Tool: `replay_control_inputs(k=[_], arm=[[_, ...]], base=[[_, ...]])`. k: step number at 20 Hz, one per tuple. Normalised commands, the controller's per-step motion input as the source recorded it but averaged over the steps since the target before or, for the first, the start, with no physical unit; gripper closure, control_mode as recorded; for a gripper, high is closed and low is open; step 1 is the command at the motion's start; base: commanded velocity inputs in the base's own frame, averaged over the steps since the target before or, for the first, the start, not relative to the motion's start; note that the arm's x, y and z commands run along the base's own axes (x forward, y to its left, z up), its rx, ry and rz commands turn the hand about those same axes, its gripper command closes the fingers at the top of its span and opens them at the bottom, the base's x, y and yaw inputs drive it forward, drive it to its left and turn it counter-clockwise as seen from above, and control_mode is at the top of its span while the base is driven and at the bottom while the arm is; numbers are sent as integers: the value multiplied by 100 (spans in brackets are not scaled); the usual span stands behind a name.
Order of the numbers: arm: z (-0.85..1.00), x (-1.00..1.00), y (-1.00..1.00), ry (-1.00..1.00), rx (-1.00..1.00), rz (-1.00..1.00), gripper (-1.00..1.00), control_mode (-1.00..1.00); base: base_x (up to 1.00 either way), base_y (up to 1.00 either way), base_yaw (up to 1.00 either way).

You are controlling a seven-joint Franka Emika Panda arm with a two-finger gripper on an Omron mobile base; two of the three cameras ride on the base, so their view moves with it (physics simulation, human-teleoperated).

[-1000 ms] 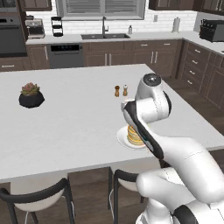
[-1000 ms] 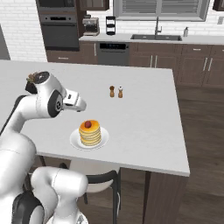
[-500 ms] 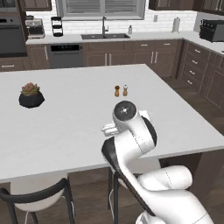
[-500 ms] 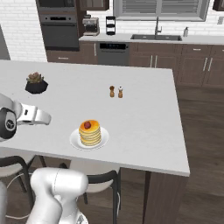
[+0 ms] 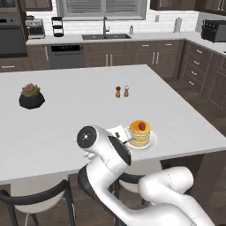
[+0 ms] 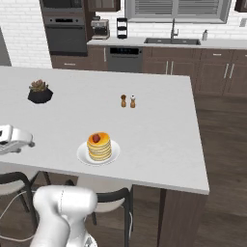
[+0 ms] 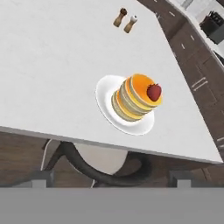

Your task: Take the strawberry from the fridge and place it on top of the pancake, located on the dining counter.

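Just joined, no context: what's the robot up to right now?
The strawberry already sits on top of the pancake stack, on its white plate near the front edge of the dining counter. The gripper is open and empty, off to the side of the plate. Salt and pepper shakers and a small potted plant stand farther back.

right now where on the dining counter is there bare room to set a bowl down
Bare stretch of dining counter between the dark plant pot and the two shakers, and right of the shakers. Tightest near the front edge: plate, pancake, strawberry.
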Motion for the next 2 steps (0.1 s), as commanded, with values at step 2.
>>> replay_control_inputs(k=[2], arm=[[-5,25,16,6,-5,0,-100,-100]], base=[[0,0,0]])
